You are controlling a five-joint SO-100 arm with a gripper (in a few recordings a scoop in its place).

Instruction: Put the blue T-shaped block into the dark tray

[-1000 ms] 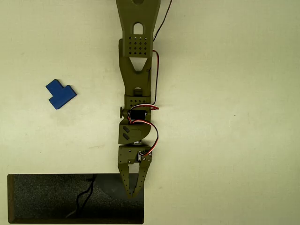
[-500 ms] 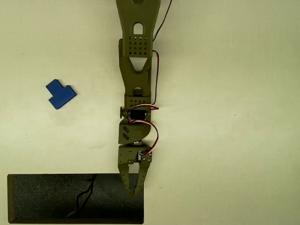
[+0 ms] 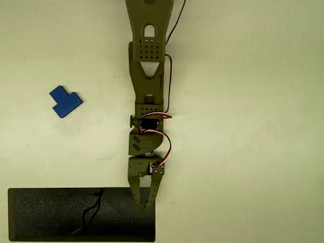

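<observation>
**Overhead view: arm stretched over a pale table, block lying apart at the left**

The overhead view shows a plain, pale cream table [image 3: 253, 101], matte and evenly lit, with only faint specks and scuffs. Nothing of the room beyond the tabletop can be seen.

An olive-green arm [image 3: 148, 76] enters at the top centre and runs straight down the picture, red and black wires looping along its right side. Its gripper [image 3: 144, 208] points downward, the fingers drawn together to a narrow point with nothing between them. That tip lies over the right end of the dark tray [image 3: 50, 215], just inside its right rim.

The tray sits in the bottom left corner, long side parallel to the lower picture edge, its speckled inside bare apart from a thin dark squiggle [image 3: 91, 210] near the middle right.

The blue T-shaped block [image 3: 65, 101] lies flat on the table at the left, well apart from the arm and well above the tray, touching neither.

The table is open to the right of the arm and between the block and the tray.
</observation>
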